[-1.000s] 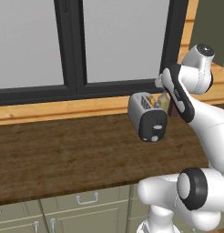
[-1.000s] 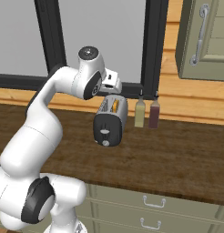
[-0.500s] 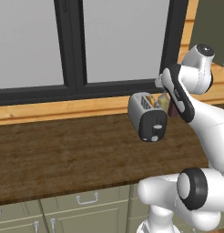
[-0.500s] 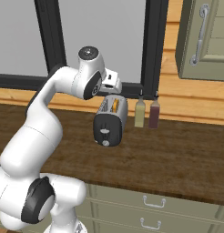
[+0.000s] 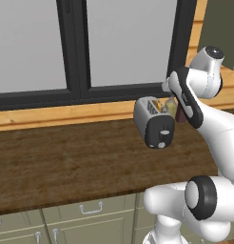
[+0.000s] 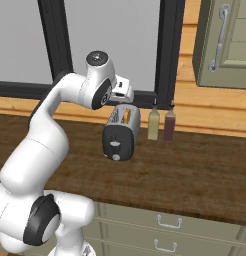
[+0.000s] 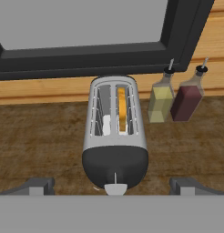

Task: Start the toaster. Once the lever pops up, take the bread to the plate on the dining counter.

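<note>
Your claw (image 7: 114, 185) hangs spread wide above the toaster (image 7: 114, 136), one fingertip (image 7: 36, 185) on each side of its black end panel, gripping nothing. The toaster stands on the dark wood table (image 5: 66, 162) below the window (image 5: 81, 47), just beside two bottles (image 7: 175, 96). The bread (image 7: 122, 109) sits upright in one slot. The whitish lever (image 7: 115, 188) shows low on the end panel.

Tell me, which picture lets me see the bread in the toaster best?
The hand view is best: it looks down into the toaster, so the bread shows as a tan slice standing in the right slot. The left base view shows a small tan bit at the toaster's top. The right base view shows a thin tan sliver.
</note>
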Controlling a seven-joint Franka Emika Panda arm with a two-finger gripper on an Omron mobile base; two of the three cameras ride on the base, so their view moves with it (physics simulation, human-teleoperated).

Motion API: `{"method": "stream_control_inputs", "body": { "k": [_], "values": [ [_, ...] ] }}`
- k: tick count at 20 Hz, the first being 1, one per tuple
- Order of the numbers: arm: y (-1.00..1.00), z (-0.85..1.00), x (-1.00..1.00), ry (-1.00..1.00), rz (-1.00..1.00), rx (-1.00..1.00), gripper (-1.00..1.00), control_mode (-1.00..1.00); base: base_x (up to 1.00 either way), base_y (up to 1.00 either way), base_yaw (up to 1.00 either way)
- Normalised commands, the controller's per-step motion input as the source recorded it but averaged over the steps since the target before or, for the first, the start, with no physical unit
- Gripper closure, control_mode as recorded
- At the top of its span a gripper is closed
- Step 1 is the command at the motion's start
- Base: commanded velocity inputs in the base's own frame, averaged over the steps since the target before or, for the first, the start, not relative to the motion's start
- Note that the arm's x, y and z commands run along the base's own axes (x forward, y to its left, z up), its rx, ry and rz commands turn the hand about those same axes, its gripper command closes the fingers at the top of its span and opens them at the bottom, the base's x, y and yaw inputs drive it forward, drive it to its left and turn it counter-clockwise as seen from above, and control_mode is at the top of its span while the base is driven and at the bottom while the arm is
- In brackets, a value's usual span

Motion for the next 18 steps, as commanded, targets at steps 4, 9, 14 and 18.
{"method": "stream_control_inputs", "body": {
  "k": [4, 9, 14, 18],
  "values": [
    [0.0, 0.0, 0.0, 0.0, 0.0, 0.0, -1.0, -1.0, 0.0, 0.0, 0.0],
    [0.0, 0.0, 0.0, 0.0, 0.0, 0.0, -1.0, -1.0, 0.0, 0.0, 0.0],
    [0.0, 0.0, 0.0, 0.0, 0.0, 0.0, -1.0, -1.0, 0.0, 0.0, 0.0],
    [0.0, 0.0, 0.0, 0.0, 0.0, 0.0, -1.0, -1.0, 0.0, 0.0, 0.0]
  ]
}}
